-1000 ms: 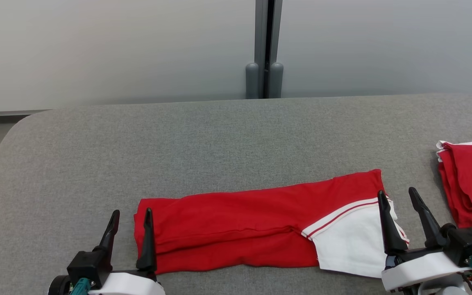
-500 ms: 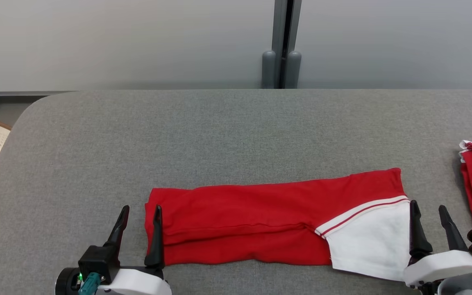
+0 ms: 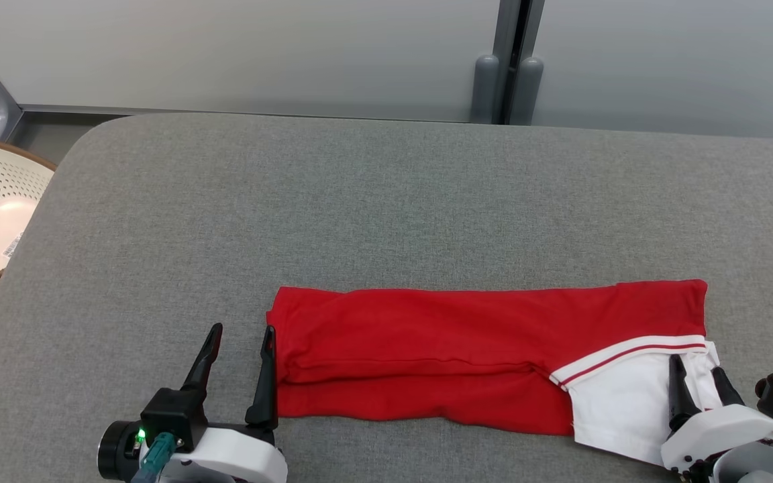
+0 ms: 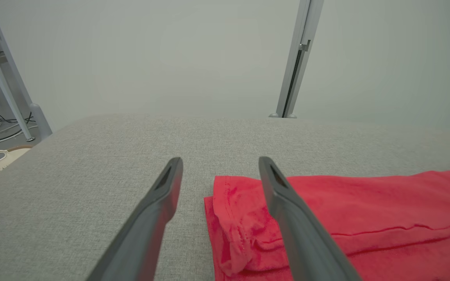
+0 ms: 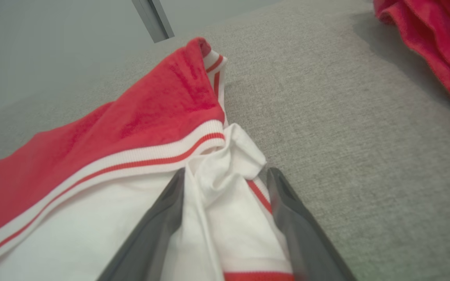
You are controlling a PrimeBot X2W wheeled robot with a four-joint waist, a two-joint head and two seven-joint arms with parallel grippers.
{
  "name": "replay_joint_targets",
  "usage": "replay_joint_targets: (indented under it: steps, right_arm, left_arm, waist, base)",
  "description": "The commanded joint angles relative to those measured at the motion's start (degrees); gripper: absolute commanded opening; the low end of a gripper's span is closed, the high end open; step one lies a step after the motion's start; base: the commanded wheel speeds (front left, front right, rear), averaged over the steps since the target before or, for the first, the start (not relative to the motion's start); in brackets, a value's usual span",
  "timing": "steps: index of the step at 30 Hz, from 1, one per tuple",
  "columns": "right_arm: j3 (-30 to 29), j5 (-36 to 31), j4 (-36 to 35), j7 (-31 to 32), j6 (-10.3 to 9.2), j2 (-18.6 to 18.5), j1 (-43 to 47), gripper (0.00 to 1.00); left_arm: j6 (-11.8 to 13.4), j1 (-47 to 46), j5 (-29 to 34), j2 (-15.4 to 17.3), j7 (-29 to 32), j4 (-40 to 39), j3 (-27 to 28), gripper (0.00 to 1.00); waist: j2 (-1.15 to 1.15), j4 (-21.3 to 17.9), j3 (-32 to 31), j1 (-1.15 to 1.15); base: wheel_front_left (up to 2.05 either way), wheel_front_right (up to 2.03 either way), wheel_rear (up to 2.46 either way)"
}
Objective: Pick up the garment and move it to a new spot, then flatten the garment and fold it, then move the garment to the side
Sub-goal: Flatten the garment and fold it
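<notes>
Red knit cloth, folded into a long band with a white panel and striped ribbed trim at one end: the garment (image 3: 467, 362) lies on the grey padded table (image 3: 359, 201), toward the near edge, its long axis running left to right across me. Each end meets one of my hands. My left gripper (image 3: 242, 329) sits at the red end, jaws spread and holding nothing, the inner finger just at the folded edge, the outer one over bare table. My right gripper (image 3: 695, 365) is at the white end, jaws also spread, straddling a bunched white fold (image 5: 225, 171) without pinching it, as far as I can judge. My right arm is nearer, so the coming move would want the white end taken by it alone. How many layers are stacked I cannot count, and the near right corner is hidden behind my wrist. Another red pile (image 5: 436, 39) lies well to the right, cut off by the frame.
</notes>
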Motion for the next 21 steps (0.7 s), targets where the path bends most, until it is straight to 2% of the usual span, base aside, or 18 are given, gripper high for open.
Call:
replay_joint_targets:
  steps: [1, 2, 5, 11, 17, 21]
  right_arm:
    - [0.8, 0.6, 2.9, 0.5, -0.03, 0.2, -0.1, 0.84]
    - [1.1, 0.9, 3.8, 0.4, -0.03, 0.2, -0.3, 0.00]
    - [2.1, 1.2, 5.7, -0.3, -0.03, 0.1, -0.9, 0.00]
    - [0.7, 1.2, 8.3, -2.2, -0.18, -3.3, -2.1, 0.00]
    - [-5.0, -2.7, 10.5, -4.4, -0.09, -8.4, -4.7, 0.00]
    - [-6.6, -5.6, 9.6, -4.6, -0.07, -8.1, -5.3, 0.00]
  left_arm:
    - [-0.2, -0.7, 0.5, 0.2, -0.2, 0.1, 0.2, 1.00]
    - [-0.2, -0.6, 0.6, 0.2, -0.2, 0.1, 0.3, 1.00]
    - [-0.1, -0.1, 0.7, 0.2, -0.2, 0.1, 0.3, 1.00]
    - [0.0, 0.3, 0.4, 0.2, -0.2, 0.0, 0.0, 1.00]
    - [0.1, 1.1, -0.2, 0.2, -0.2, 0.2, -0.3, 1.00]
    - [0.5, 1.3, -0.7, 0.2, -0.2, 0.3, -0.7, 1.00]
  waist:
    - [0.00, 0.1, -0.2, 0.00]
    - [0.00, 0.0, -0.3, 0.00]
    - [0.00, -0.4, -0.7, 0.00]
    - [0.00, -1.7, -1.5, 0.00]
    - [0.00, -3.6, -3.2, 0.00]
    - [0.00, -4.6, -4.5, 0.00]
  base:
    - [0.00, 0.00, 0.00]
    - [0.00, 0.00, 0.00]
    - [0.00, 0.00, 0.00]
    - [0.00, 0.00, 0.00]
    - [0.00, 0.00, 0.00]
    - [0.00, 0.00, 0.00]
